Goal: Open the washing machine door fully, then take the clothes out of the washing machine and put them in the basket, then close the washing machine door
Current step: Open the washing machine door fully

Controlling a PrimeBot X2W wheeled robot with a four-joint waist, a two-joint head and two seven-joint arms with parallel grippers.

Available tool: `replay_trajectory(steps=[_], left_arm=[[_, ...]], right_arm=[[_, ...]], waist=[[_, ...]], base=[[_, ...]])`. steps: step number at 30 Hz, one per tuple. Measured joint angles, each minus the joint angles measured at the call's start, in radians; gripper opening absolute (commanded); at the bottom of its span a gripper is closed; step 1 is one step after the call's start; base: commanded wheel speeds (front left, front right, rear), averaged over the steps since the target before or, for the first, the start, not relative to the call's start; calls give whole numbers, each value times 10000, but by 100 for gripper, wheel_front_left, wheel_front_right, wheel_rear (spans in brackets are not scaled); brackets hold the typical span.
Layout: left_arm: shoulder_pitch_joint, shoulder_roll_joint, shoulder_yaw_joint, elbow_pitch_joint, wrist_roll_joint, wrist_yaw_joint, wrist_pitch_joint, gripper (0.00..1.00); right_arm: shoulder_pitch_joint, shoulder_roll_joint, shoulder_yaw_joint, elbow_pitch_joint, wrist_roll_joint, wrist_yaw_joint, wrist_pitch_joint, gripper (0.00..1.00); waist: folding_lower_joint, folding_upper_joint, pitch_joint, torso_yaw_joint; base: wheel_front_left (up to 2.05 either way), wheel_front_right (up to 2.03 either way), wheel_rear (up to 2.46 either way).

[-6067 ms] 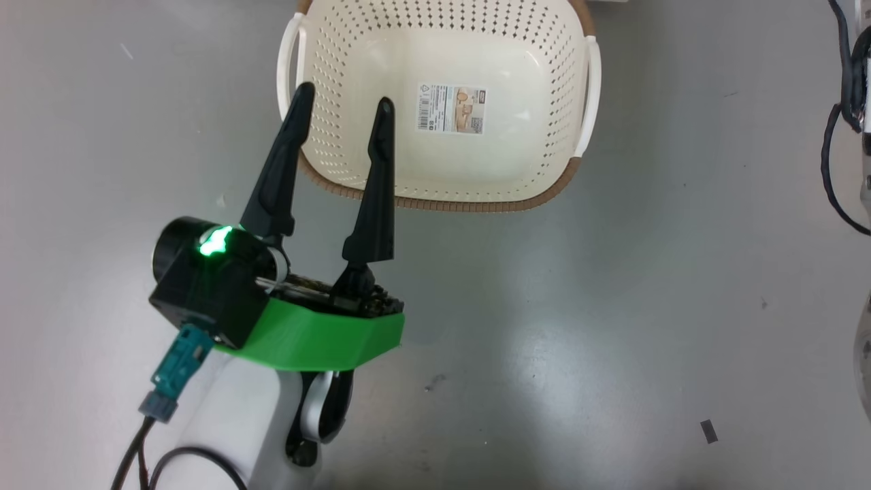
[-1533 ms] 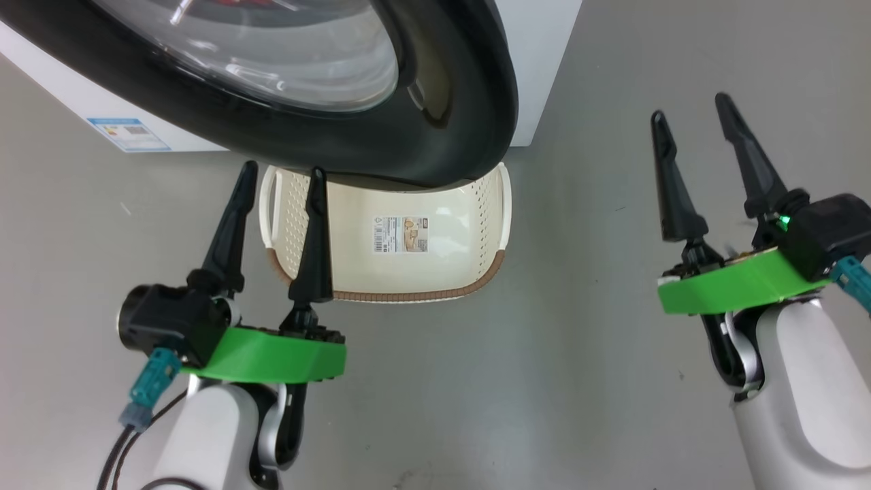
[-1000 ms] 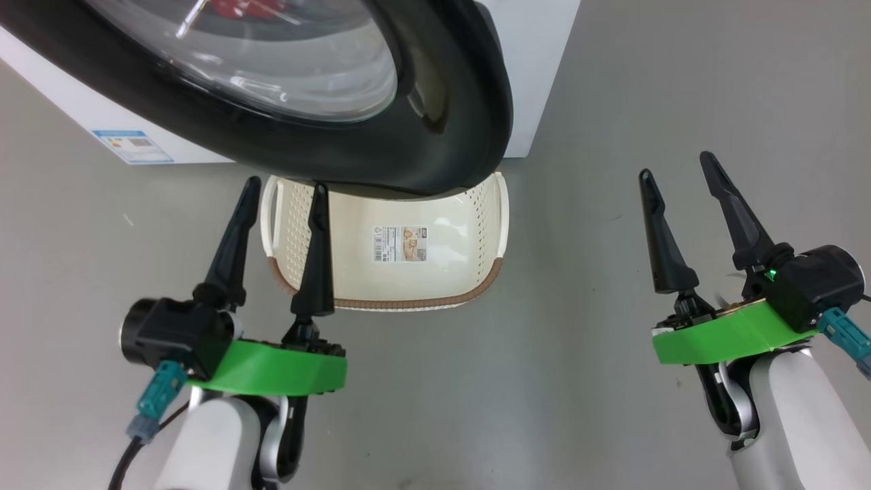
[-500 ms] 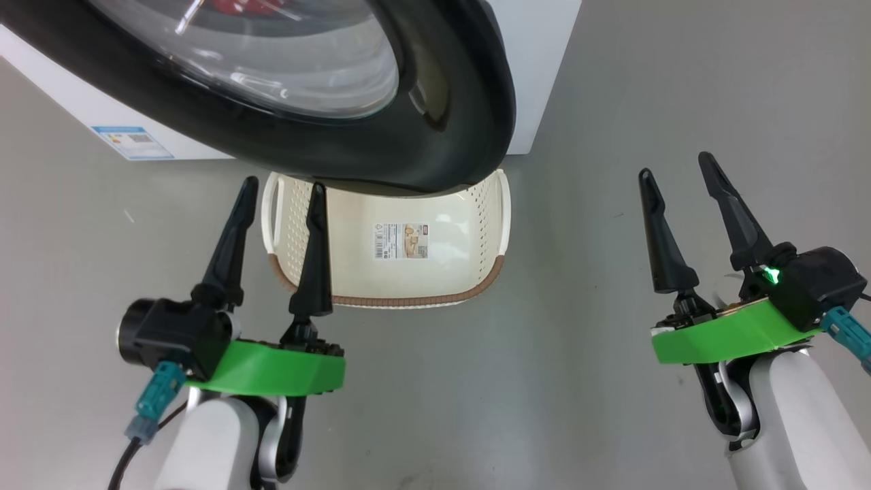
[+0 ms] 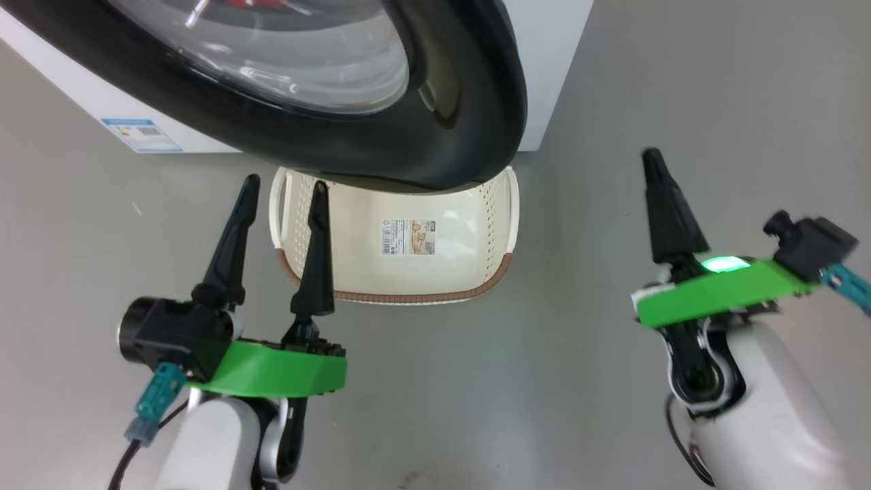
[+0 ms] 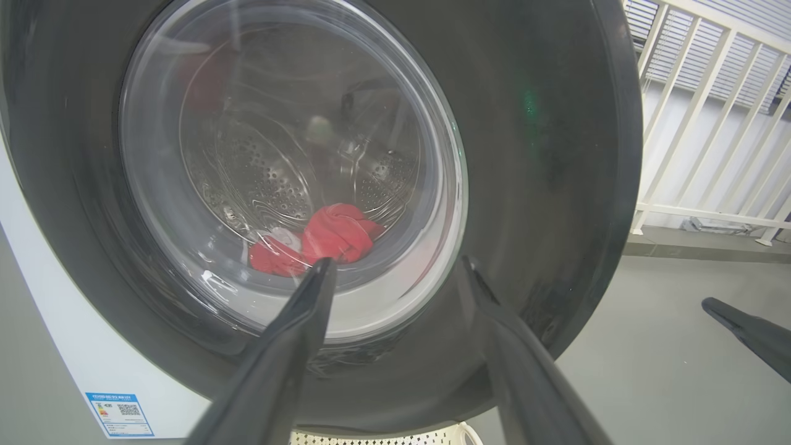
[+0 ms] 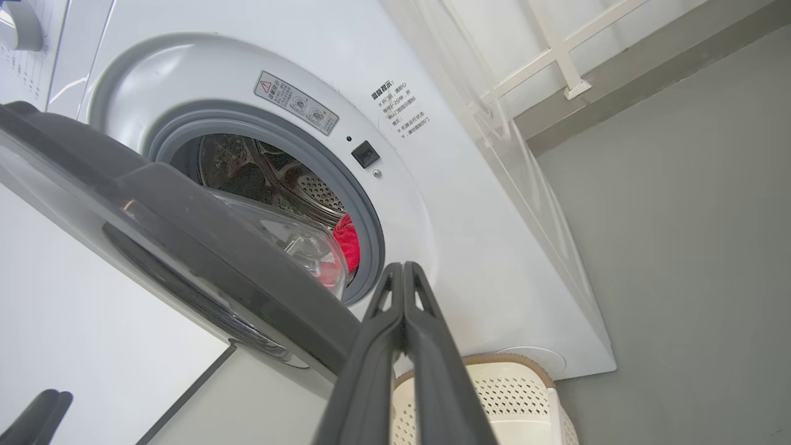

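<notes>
The step in hand was judged to be the opening of the door. The washing machine door [image 5: 469, 102] was seen swung part-way out from the washing machine [image 7: 469, 204], at an angle to its front and not yet fully open. The clothes [image 6: 337, 232] were seen as a red heap low in the drum, through the glass in the left wrist view and past the door's edge in the right wrist view. The basket [image 5: 408, 297] was found on the floor close before the machine, partly under the door's lower rim, with nothing in it but a paper label.

For the next move, it was judged that the door's free edge would have to be caught from the inner side and swung wider along its hinge arc without the basket being knocked. Only then could the drum be reached.

The left tool [image 5: 286, 184] was poised low beside the basket's left handle, its fingers set well apart and empty, pointed at the door. The right tool [image 5: 654, 163] was poised well to the right of the basket, rolled on its wrist. In the right wrist view its fingers were seen pressed together, gripping nothing, and aimed at the gap between door and machine.
</notes>
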Motion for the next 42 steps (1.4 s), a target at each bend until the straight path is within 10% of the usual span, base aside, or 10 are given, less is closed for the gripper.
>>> replay_trajectory(steps=[15, 42], left_arm=[[-1, 2, -75, -119, -92, 46, 0, 100], [-54, 0, -368, -155, -180, 150, 0, 100]], right_arm=[[-2210, -36, 360, 418, 6867, -2, 3751, 0], [-4760, -915, 786, 1894, 9921, -2, 7221, 0]], waist=[[0, 0, 290, 178], [0, 0, 639, 785]], base=[[0, 0, 0], [0, 0, 0]])
